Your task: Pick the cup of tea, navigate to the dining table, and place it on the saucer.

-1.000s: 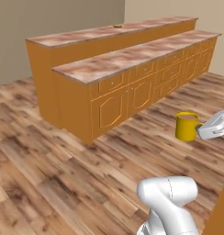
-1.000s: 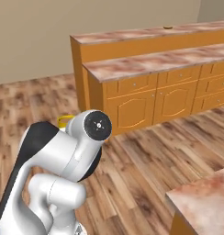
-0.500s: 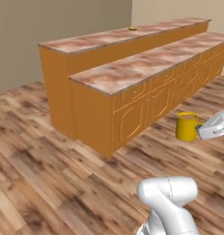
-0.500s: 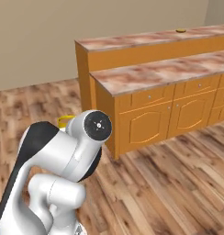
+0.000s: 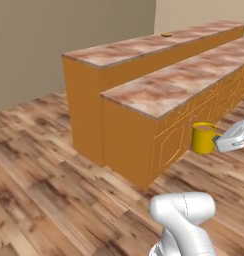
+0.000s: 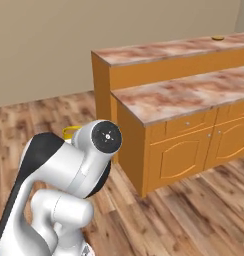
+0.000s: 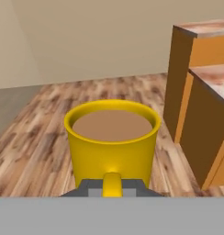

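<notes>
Gripper (image 7: 112, 183) clenched on cup (image 7: 112, 147) handle, held upright w/ tea; bench (image 5: 159, 47) w/ saucer (image 5: 166, 34) ahead, right.

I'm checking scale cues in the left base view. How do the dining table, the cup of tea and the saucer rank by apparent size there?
1. dining table, by far the largest.
2. cup of tea, held at its handle by the shut gripper.
3. saucer, a tiny yellow disc far off on the table; distance shrinks it, so its true size against the cup is unsure.
</notes>
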Controlling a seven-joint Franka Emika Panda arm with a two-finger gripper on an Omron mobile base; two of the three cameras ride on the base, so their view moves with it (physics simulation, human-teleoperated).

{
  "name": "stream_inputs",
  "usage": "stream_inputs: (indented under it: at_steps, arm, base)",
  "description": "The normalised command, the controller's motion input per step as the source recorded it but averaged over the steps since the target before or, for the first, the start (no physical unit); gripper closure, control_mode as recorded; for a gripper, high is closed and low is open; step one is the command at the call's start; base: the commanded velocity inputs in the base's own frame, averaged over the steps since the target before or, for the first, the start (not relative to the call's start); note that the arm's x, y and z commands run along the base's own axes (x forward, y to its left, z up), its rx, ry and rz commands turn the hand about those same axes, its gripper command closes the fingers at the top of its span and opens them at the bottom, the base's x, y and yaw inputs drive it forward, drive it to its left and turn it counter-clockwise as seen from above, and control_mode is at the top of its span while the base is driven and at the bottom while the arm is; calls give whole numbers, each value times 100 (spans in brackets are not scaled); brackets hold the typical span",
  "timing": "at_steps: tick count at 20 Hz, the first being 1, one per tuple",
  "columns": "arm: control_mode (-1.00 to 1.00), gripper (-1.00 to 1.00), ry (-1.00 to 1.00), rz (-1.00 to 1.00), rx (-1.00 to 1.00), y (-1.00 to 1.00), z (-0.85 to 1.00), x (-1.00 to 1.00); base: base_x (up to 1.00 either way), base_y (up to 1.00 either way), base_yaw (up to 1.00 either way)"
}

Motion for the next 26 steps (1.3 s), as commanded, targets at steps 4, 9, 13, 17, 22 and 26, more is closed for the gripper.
stream_inputs:
  at_steps: [4,9,13,17,22,26]
  arm:
    - [100,100,0,0,0,0,0,0]
    - [100,100,0,0,0,0,0,0]
    - [100,100,0,0,0,0,0,0]
    - [100,100,0,0,0,0,0,0]
    - [100,100,0,0,0,0,0,0]
    - [100,100,0,0,0,0,0,0]
  base:
    - [100,100,0]
    - [100,100,-2]
    - [100,100,-5]
    - [100,100,-7]
    - [100,100,-13]
    - [100,100,-19]
